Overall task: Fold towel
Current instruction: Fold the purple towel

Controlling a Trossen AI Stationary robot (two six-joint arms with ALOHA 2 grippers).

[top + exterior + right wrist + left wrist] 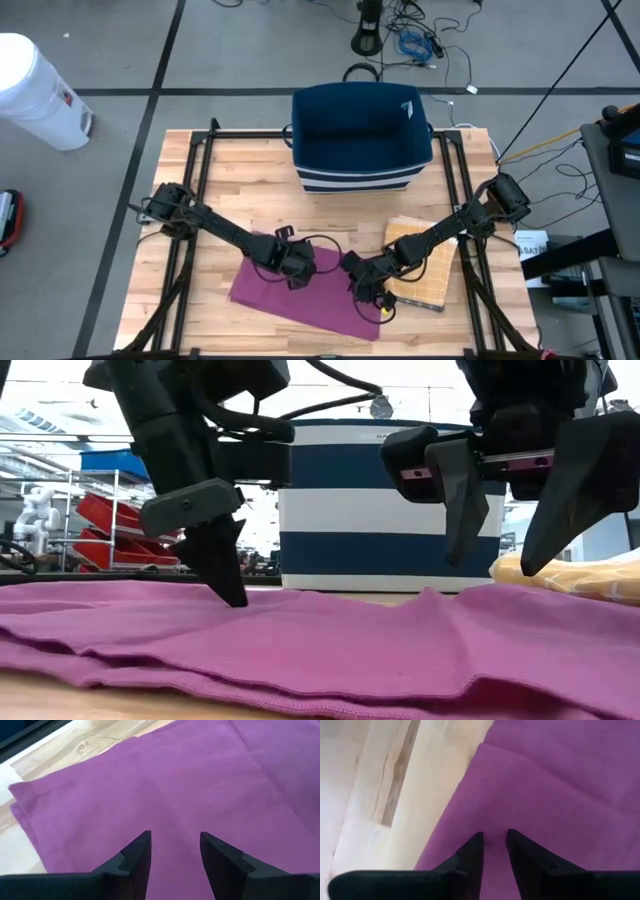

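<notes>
**Both claws poised over the purple towel, nothing pinched yet**

Left gripper (215, 560) is down at the cloth, its two fingers a narrow slot apart, tips meeting the towel (300, 290) just inside an edge, with bare wood of the table (250, 190) beside that edge in its wrist view. No fabric shows between the fingers, so this reads as a touch, not a grab. Right gripper (510, 510) hangs a little above the towel, jaws clearly apart and empty, over the end nearer the yellow folded cloth (425, 262).

The towel lies flat towards the table's front edge, already showing layered folds and a soft ridge across its middle in the low view. Behind it sits the navy striped basket (360, 135).

To do this step well, each claw probably wants to settle right on an edge or corner and take the full stack of layers, not just the top one. The left looks set a touch too far in; sliding outward before closing would help. Both should lift evenly, or the fold will skew.
</notes>
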